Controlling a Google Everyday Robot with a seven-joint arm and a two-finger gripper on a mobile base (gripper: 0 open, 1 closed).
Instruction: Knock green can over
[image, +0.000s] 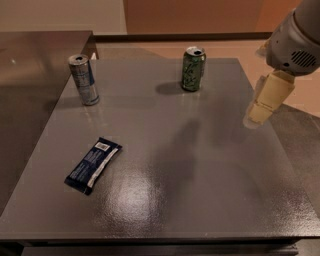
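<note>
The end effector (254, 119) hung above the right edge of the counter (210, 200), tip angled down; it was wide open. The green can (191, 69) stood upright on the counter, well apart from the end effector, to its left and farther back. A silver can (84, 80) and a blue wrapper (93, 165) sat much farther to its left.

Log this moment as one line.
green can: upright, far side of table | hand: above right edge, apart from can | task: not yet done
</note>
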